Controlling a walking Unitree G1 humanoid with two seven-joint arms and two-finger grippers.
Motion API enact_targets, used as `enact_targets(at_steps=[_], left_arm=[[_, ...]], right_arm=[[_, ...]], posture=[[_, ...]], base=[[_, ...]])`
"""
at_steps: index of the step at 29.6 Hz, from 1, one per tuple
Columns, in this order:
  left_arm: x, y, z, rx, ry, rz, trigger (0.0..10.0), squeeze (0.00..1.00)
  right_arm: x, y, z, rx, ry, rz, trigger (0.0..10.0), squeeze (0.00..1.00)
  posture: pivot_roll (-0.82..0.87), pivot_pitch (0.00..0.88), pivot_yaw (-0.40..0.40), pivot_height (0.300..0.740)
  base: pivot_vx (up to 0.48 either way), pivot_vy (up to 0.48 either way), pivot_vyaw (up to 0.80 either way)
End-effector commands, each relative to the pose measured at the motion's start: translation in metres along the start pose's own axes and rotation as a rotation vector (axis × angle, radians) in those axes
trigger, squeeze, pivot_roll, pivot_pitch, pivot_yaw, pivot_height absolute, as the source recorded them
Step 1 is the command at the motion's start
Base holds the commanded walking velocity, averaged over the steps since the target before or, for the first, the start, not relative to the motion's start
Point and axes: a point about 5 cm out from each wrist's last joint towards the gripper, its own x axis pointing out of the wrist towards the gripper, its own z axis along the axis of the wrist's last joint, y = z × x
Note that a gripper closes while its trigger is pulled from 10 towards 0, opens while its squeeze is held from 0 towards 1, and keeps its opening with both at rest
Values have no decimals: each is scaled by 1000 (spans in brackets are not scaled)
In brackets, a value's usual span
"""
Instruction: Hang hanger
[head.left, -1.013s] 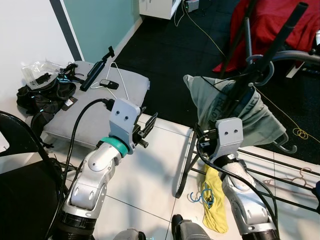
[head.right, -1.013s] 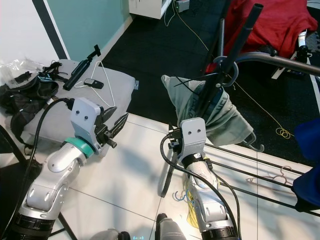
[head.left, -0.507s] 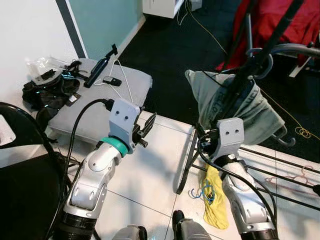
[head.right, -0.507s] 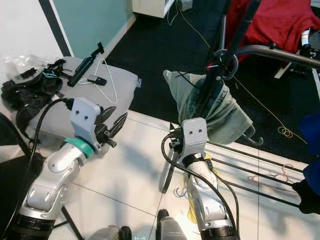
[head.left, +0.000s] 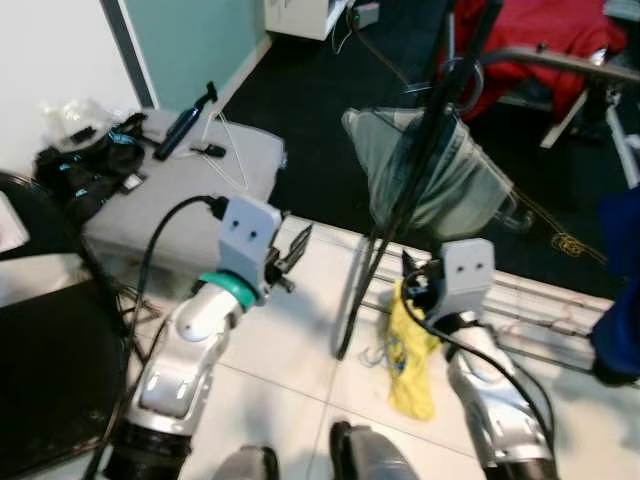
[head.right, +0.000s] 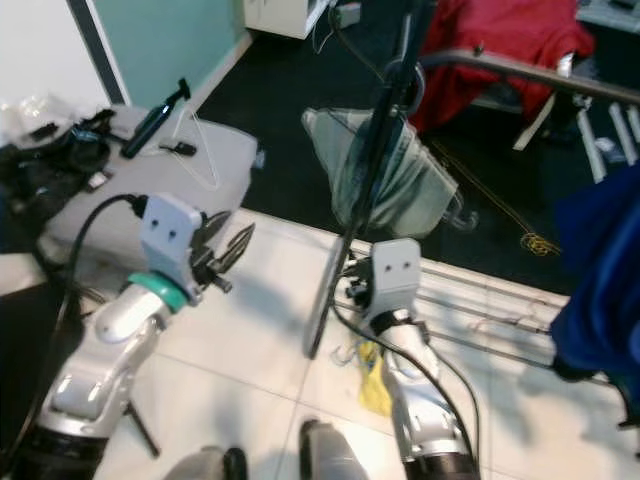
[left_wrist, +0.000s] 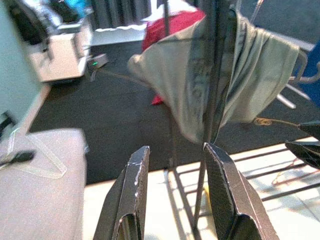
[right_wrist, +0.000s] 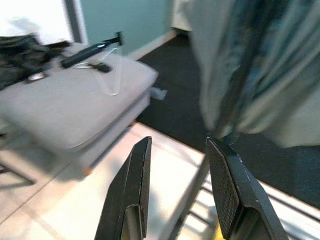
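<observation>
A thin white hanger (head.left: 232, 152) lies on the grey cushion (head.left: 150, 205) to my left, also visible as the white hanger (right_wrist: 114, 80) in the right wrist view. A grey-green garment (head.left: 430, 170) hangs from a curved rail (head.left: 560, 62) beside a slanted black pole (head.left: 400, 215). My left gripper (head.left: 293, 250) is raised over the white tiles between cushion and pole, open and holding nothing; its fingers (left_wrist: 131, 195) point toward the garment. My right gripper (head.left: 412, 282) is raised by the pole, open and holding nothing.
A black stick-like tool (head.left: 185, 125) and a small device lie on the cushion, with a black bag (head.left: 85, 170) to its left. A yellow cloth (head.left: 405, 350) lies on the floor by metal rods (head.left: 545, 320). Red fabric (head.left: 540, 30) is far back, a blue garment (head.right: 600, 270) at right, a dark chair (head.left: 50, 370) at left.
The whole picture has shifted and blurred, so the camera has moved; the pole and garment now sit nearer the middle. Both arms keep their pose with fingers open.
</observation>
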Motion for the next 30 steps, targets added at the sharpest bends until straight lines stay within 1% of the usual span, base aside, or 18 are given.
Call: enact_targets(at_steps=[1, 8, 16, 30], left_arm=[[-1, -2, -5, -3, 19, 0, 10000, 0], [-2, -2, -6, -2, 21, 3, 10000, 0], [0, 1, -6, 6, 14, 17, 10000, 0], [0, 2, -5, 7, 12, 19, 10000, 0]], right_arm=[[-4, -4, -7, -3, 26, -12, 10000, 0], [-4, -4, -7, -12, 22, -7, 10000, 0], [4, -4, 0, -16, -9, 6, 10000, 0], [4, -3, -1, -8, -5, 6, 10000, 0]], posture=[[-60, 72, 36, 740], [-63, 63, 38, 740], [-64, 56, 34, 740], [-60, 64, 36, 740]], base=[[-469, 0, 0], [-469, 0, 0], [-470, 0, 0], [-470, 0, 0]])
